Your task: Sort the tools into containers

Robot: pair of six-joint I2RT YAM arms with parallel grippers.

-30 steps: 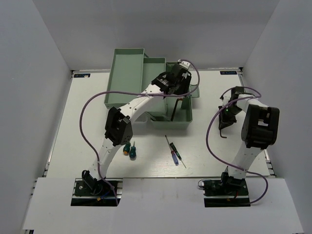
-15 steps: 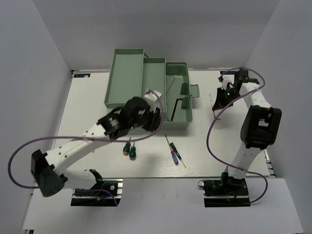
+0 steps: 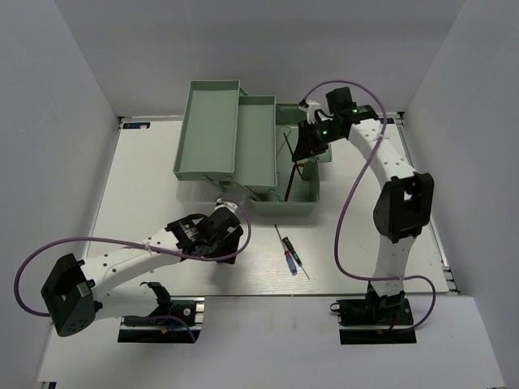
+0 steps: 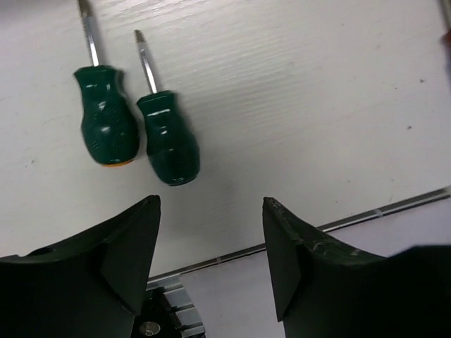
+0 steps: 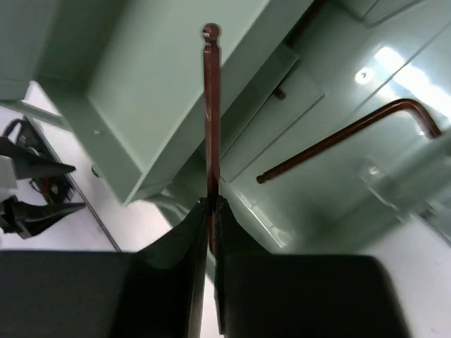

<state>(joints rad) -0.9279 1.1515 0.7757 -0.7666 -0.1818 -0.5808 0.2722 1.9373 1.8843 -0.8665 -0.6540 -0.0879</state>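
Two green screwdrivers (image 4: 106, 113), two hex keys (image 5: 209, 105), two precision screwdrivers (image 3: 289, 259), one toolbox (image 3: 209, 130).

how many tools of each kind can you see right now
green screwdrivers: 2
precision screwdrivers: 2, one blue-handled
hex keys: 2 in view, one lying in the toolbox, one in the right gripper
total: 6
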